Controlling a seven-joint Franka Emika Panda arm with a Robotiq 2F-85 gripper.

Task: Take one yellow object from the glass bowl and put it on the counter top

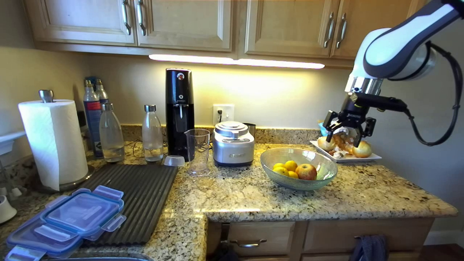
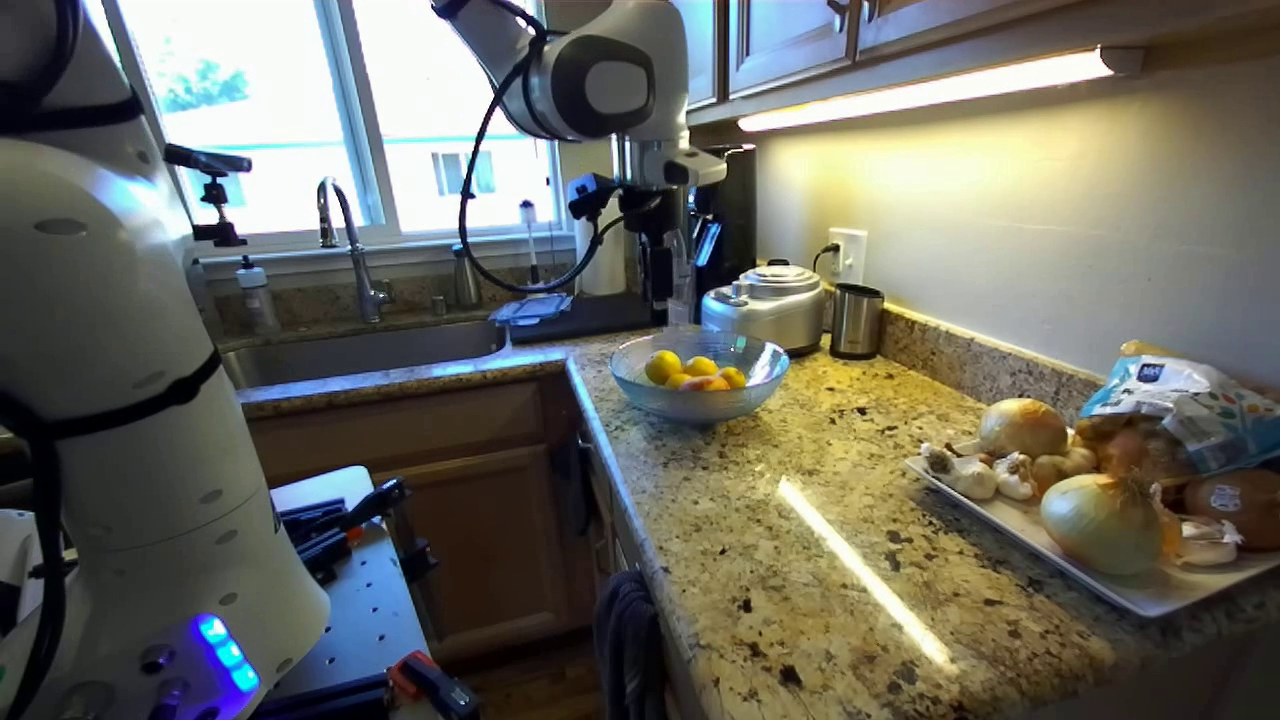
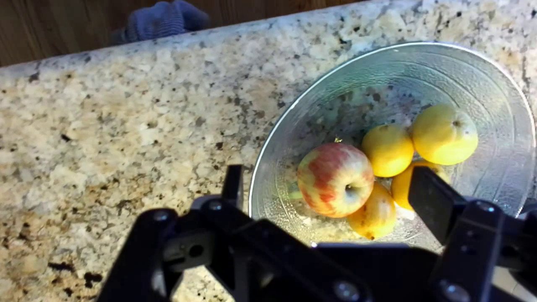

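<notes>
Several small rounded yellow fruits lie in the glass bowl; several yellow fruits show in the wrist view and in both exterior views. The clear glass bowl, also in the wrist view, stands upright on the speckled granite counter top. A red and yellow apple lies against the fruits. My gripper is open and empty, above bowl height and apart from the fruit. In the wrist view its fingers appear on either side of the apple, and the right finger partly hides one yellow fruit.
A silver appliance and a clear pitcher stand beside the bowl. A white plate of onions and garlic lies farther along the counter. A black ribbed mat bears plastic lids. Cabinets hang above.
</notes>
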